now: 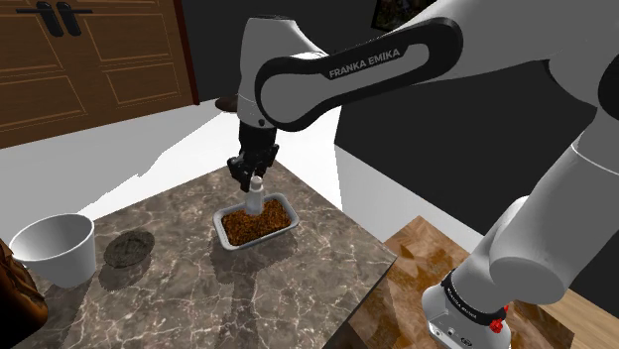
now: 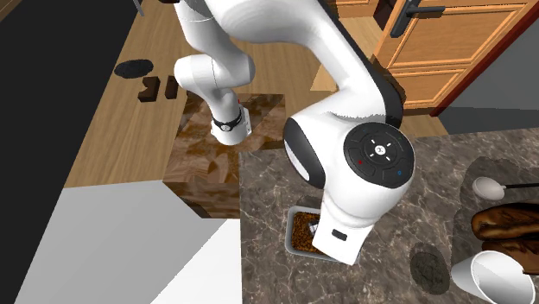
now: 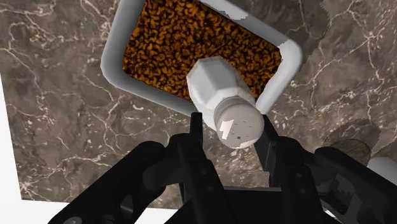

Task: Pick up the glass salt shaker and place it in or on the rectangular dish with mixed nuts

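The salt shaker (image 1: 256, 195) is a pale faceted jar with a white perforated cap. It stands cap-up just below my gripper (image 1: 254, 176), its base down at the nuts. In the wrist view the shaker (image 3: 219, 89) leans a little, and its cap lies between the fingers of my gripper (image 3: 232, 130), which is open around it. The rectangular dish (image 1: 295, 212) is white-rimmed and full of brown nuts, and it sits directly under the shaker on the marble table. The wrist view has the dish (image 3: 113, 60) beyond the fingertips. In the second exterior view the arm covers most of the dish (image 2: 290, 228).
A white cup (image 1: 55, 248) and a dark round coaster (image 1: 127, 248) stand toward the shoulder view's left, with a brown object (image 1: 14, 292) at the edge. The table ends close to the dish on that view's right. Bread (image 2: 510, 223) and a spoon (image 2: 489, 186) lie nearby.
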Controlling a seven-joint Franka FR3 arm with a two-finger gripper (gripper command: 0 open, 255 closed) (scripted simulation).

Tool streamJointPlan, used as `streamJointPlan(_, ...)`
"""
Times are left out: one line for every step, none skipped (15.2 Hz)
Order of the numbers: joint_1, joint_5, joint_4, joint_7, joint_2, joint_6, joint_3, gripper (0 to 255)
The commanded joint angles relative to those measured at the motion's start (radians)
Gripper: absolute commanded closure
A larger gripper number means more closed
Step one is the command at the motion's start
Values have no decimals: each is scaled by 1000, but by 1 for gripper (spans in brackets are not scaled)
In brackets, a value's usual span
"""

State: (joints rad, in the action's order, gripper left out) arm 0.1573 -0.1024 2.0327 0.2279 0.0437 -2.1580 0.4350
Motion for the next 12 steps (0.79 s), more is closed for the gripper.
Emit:
streamJointPlan(0,3,17,-1,9,-26,0,255)
streamJointPlan(1,5,25,0,15,-39,0,255)
streamJointPlan(2,8,34,1,22,-55,0,255)
streamJointPlan(2,8,34,1,22,-55,0,255)
streamJointPlan(2,8,34,1,22,-55,0,255)
streamJointPlan(2,8,34,1,22,-55,0,255)
streamJointPlan(2,8,34,1,22,-55,0,255)
streamJointPlan(2,8,34,1,22,-55,0,255)
streamJointPlan(2,8,34,1,22,-55,0,255)
streamJointPlan(2,8,34,1,22,-55,0,255)
streamJointPlan(2,8,34,1,22,-55,0,0)
streamJointPlan(2,8,34,1,22,-55,0,0)
